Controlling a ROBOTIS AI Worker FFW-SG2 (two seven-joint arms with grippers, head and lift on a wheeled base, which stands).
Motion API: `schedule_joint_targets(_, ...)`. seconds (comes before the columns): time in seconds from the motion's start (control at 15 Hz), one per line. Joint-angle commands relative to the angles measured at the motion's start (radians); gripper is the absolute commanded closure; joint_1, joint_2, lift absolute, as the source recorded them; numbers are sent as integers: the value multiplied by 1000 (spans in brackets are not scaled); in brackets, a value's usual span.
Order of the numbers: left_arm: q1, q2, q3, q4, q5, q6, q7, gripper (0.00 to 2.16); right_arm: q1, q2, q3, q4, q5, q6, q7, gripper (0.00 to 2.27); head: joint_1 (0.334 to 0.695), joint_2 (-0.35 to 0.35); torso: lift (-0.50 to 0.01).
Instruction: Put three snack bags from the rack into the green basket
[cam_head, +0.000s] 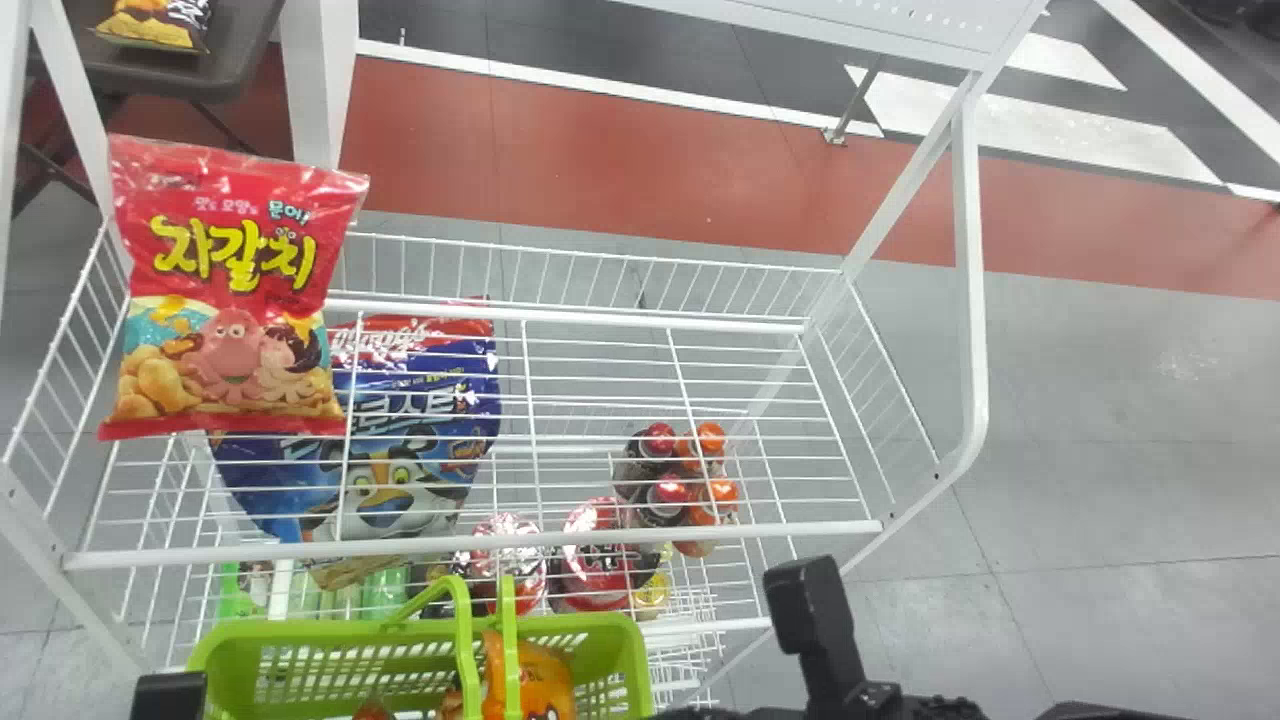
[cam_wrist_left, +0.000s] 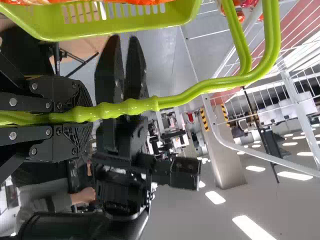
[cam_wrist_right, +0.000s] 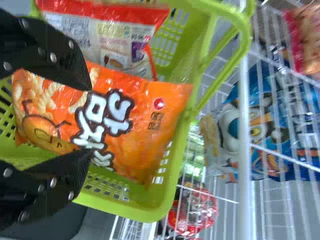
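Black and spread wide apart, the two fingers of the right gripper (cam_head: 740, 713) have nothing pinched between them. They are over the green basket (cam_head: 625, 640), above an orange snack bag (cam_head: 545, 675), but I can't tell if their tips touch it. The left gripper (cam_wrist_left: 85, 118) is closed tight around the bumpy green handle (cam_wrist_left: 200, 89) of the basket. Inside the basket, the orange bag lies by a red and white snack bag (cam_wrist_right: 112, 40), so two bags are in. The basket is on the near side of the white wire rack (cam_head: 470, 543). Up on the rack's top shelf, at the left end, is a red snack bag (cam_head: 235, 290) with a pink octopus on it. Under that shelf's wires you can see a big blue bag (cam_head: 410, 430) with a tiger face. Right of the blue bag are little bottles (cam_head: 680, 480) with red and orange tops, and near them two round red packs (cam_head: 595, 560). Past the rack, at the far left, another snack bag (cam_head: 155, 25) lies on a dark seat (cam_head: 225, 70).
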Motion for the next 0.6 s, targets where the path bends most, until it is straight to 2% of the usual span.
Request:
schedule_joint_targets(0.0,8,0,5,0,2,-11,-2,2071,12,27,-36,-23,-11,-128,9,39,695,-350,0)
schedule_joint_targets(0.33,8,-1,-1,0,0,-14,-2,2071,46,87,-10,-32,115,-591,6,60,695,-350,0)
schedule_joint_targets(0.53,8,0,-2,0,0,-11,-2,2071,76,105,45,55,203,-907,-9,63,695,-350,0)
